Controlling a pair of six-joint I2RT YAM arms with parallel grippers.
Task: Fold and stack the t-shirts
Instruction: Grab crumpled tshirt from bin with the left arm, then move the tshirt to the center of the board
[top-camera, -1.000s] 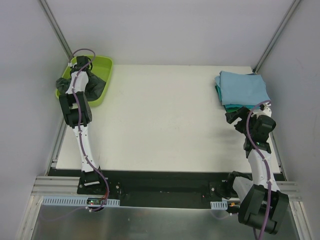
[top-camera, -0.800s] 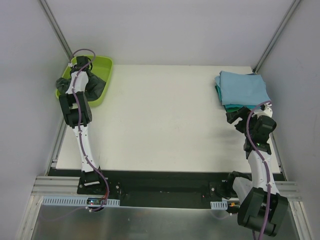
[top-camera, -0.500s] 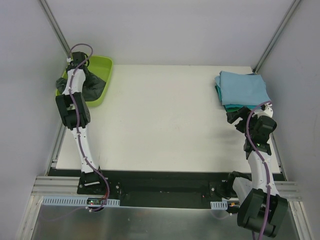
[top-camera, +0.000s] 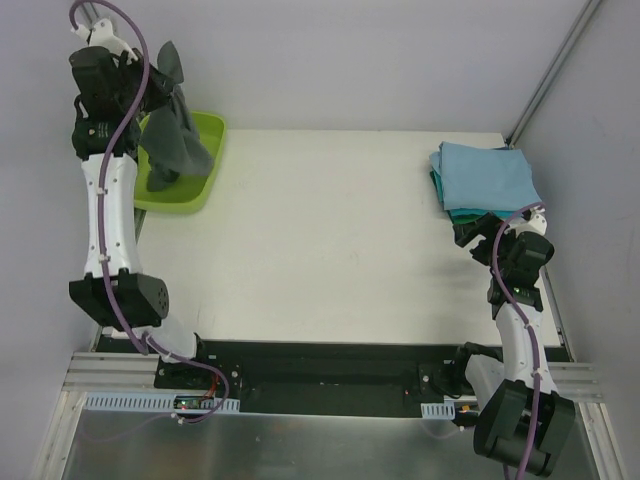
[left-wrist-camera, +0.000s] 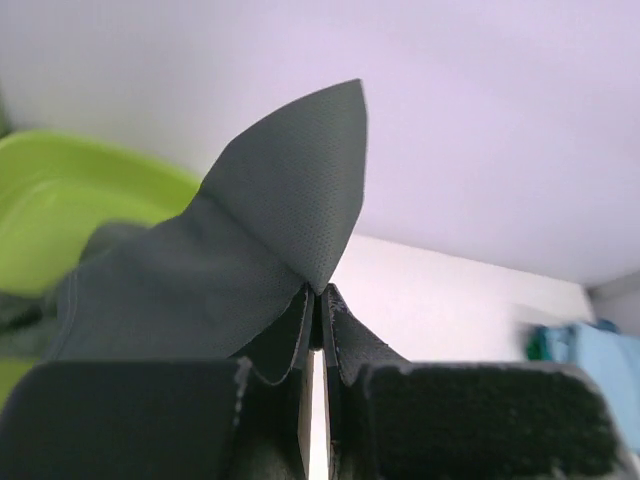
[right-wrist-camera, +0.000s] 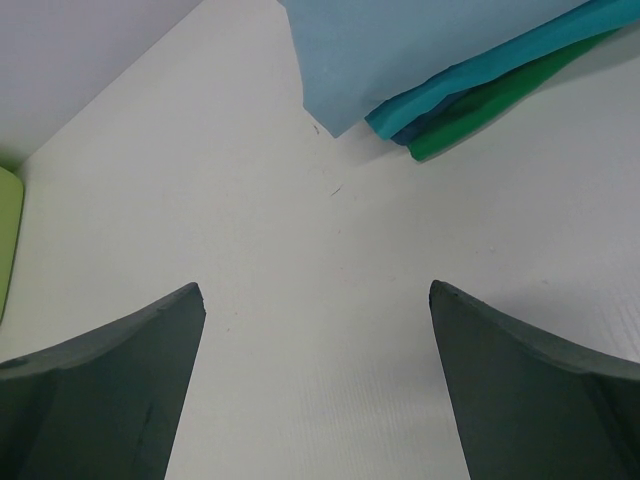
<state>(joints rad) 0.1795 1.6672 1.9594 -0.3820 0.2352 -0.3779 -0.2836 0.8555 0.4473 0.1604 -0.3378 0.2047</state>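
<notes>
Charcoal-grey cloth, the unfolded t-shirt (top-camera: 172, 135), is hanging from the left fingers (left-wrist-camera: 130, 420), which are pinching a peak of it above the lime-green tub (top-camera: 207, 128). The shirt probably needs carrying clear of the rim and spreading flat on the desk (top-camera: 320, 250) before any fold. The right fingers (right-wrist-camera: 100, 380) are standing spread, holding nothing, near the folded stack (top-camera: 485, 175). Bunched folds are hiding collar and sleeves; whether the hem is touching the tub cannot be told.

Overhead rear view, close wrist views, folded t-shirts (top-camera: 485, 175) in all
</notes>
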